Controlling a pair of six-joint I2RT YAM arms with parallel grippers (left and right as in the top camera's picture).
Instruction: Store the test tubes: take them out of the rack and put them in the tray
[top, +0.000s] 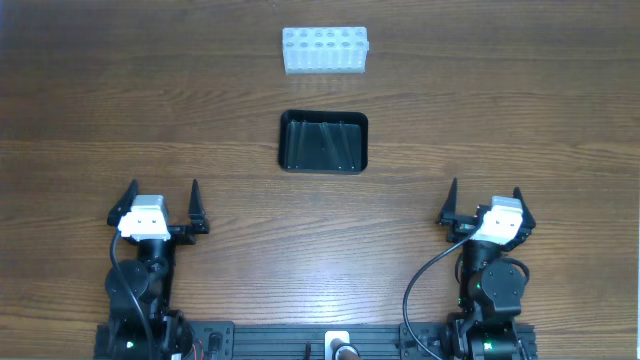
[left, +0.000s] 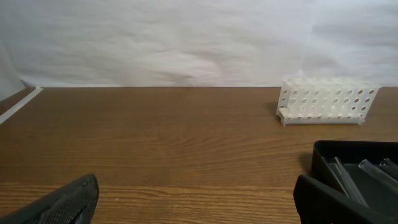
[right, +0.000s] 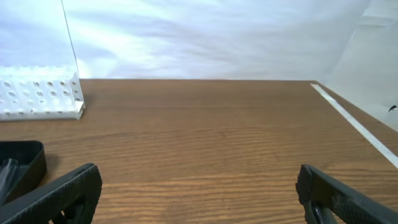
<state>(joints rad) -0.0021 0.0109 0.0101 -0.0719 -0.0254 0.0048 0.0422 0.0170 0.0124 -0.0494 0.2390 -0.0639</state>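
One brown wooden desk (top: 500, 120) carries everything, with a white backdrop (left: 155, 43) rising behind its far edge and a white tape strip (right: 354, 121) along its right side. The left jaws and the right jaws are both spread wide, gripping and touching nothing, low over the desk's near side at left and right. From above, the white rack (top: 324, 51) stands far and central, the black tray (top: 324, 115) just nearer with clear test tubes (top: 330, 145) lying inside; the left wrist view shows the rack's perforated side.
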